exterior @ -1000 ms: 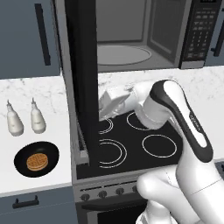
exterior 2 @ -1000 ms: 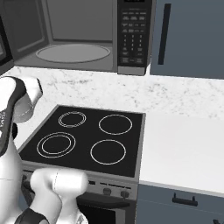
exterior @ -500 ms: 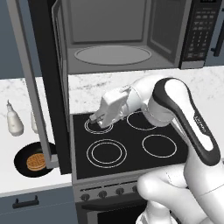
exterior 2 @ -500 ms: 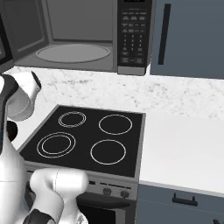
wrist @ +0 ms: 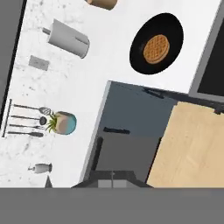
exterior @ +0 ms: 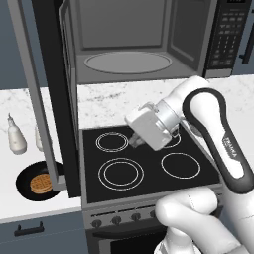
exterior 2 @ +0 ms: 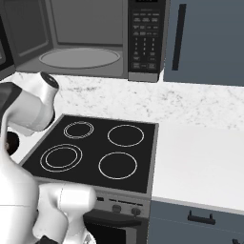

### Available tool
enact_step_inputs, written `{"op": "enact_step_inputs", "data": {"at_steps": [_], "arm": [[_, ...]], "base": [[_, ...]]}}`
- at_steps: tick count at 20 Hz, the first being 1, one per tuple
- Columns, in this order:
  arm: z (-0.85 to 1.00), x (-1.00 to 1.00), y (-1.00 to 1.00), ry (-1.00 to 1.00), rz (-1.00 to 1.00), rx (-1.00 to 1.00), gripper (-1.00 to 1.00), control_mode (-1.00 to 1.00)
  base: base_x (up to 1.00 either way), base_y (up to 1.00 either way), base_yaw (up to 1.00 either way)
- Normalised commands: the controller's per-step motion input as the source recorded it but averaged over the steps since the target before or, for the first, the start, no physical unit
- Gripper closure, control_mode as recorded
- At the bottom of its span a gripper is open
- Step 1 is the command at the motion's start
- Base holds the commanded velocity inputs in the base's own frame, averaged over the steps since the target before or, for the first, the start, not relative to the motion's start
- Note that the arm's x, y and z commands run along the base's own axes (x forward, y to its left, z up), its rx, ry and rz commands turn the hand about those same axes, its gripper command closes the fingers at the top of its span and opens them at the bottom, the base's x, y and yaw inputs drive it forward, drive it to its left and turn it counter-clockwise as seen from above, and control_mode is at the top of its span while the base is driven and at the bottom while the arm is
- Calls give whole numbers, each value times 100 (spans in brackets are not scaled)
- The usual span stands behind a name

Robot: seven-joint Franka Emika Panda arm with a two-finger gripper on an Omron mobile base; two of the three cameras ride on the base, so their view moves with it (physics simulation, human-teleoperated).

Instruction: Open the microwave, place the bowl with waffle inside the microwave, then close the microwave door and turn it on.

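hand view | waffle (wrist: pixel 156 48): golden, gridded (round); centred in black bowl (wrist: pixel 171 26)

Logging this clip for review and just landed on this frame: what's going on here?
A white robot arm is partway through a microwave job. The microwave door is swung wide open, showing the glass turntable inside the microwave. The gripper is shut and holds nothing, hanging over the stovetop. The bowl with the waffle sits on the counter left of the stove, not yet picked up.

One bowl (exterior: pixel 38 184), one waffle (exterior: pixel 40 183), two bottles (exterior: pixel 16 138)
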Motion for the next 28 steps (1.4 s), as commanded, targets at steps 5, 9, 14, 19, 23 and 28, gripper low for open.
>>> {"op": "enact_step_inputs", "data": {"at_steps": [5, 9, 14, 19, 23, 28], "arm": [[-68, 88, 22, 23, -9, -35, 100, -100], [-79, 87, 50, 43, 5, -12, 100, -100], [-82, 94, 62, 36, 11, -4, 100, -100], [-72, 71, 64, 14, 5, -2, 100, -100], [-49, 29, 48, 0, 0, -1, 100, -100], [-42, 0, 29, -9, 0, -3, 100, -100]], "base": [[0, 0, 0], [0, 0, 0], [0, 0, 0], [0, 0, 0], [0, 0, 0], [0, 0, 0]]}}
